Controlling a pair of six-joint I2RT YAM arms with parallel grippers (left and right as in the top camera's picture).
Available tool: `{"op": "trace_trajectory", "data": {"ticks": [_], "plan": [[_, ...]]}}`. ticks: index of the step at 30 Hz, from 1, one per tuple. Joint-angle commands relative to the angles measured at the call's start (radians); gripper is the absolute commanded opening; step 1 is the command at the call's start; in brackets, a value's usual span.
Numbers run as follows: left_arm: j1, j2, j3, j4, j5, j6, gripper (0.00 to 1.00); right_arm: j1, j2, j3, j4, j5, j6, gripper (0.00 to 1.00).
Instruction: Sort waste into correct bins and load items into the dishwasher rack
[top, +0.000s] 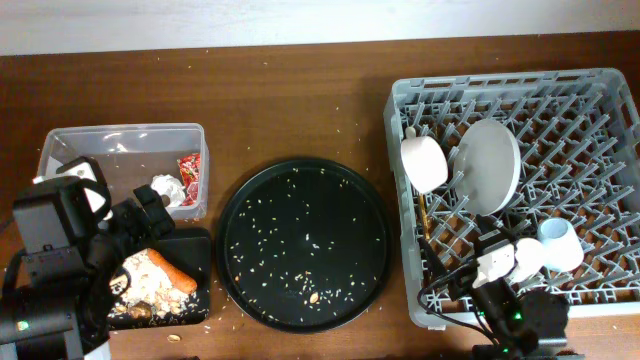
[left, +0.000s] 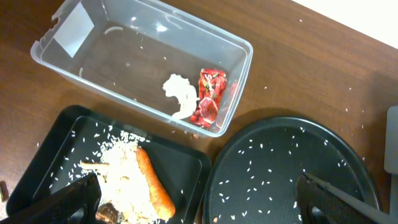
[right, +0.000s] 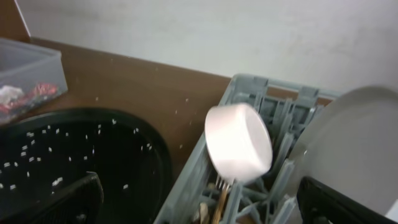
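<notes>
on the tabletop (top: 300, 100) the job looks unfinished: left end effector (left: 199, 202) and right end effector (right: 202, 205), wide and empty, should not both withdraw yet.

A desk (top: 300, 110) of dark reddish-brown wood fills nearly the whole overhead view, its grain running in long streaks from side to side. Along its far edge the wood ends in a straight line against a pale, off-white wall (right: 205, 31). In the right wrist view that wall rises plain and faintly mottled behind the desk, meeting the brown top at a slanting line. In the left wrist view the same pale surface shows only as a wedge in the upper right corner. The light is soft and even, leaving a dull sheen on the wood and only weak, blurred shadows.
</notes>
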Motion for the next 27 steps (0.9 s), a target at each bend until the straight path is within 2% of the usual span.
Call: {"op": "trace_trajectory", "data": {"ticks": [1, 5, 15, 20, 22, 24, 27], "plan": [[0.003, -0.004, 0.005, 0.000, -0.014, 0.016, 0.99, -0.003, -0.023, -0.110, 0.111, -0.010, -0.003, 0.99], [0.003, -0.004, 0.005, 0.000, -0.014, 0.016, 0.99, -0.005, -0.023, -0.180, 0.282, -0.012, -0.003, 0.98], [0.003, -0.004, 0.005, 0.000, -0.014, 0.016, 0.99, -0.005, -0.022, -0.179, 0.279, -0.012, -0.003, 0.99], [-0.134, -0.087, -0.001, -0.010, -0.019, 0.019, 0.99, -0.005, -0.022, -0.179, 0.279, -0.012, -0.003, 0.99], [-0.196, -0.136, -0.018, -0.005, -0.143, 0.038, 0.99, -0.005, -0.022, -0.179, 0.279, -0.012, -0.003, 0.99], [-0.273, -0.234, -0.121, 0.087, -0.190, 0.038, 0.99, -0.005, -0.022, -0.179, 0.279, -0.012, -0.003, 0.99], [-0.330, -0.440, -0.413, 0.413, -0.177, 0.039, 0.99, -0.005, -0.022, -0.179, 0.279, -0.012, -0.003, 0.99]]}}
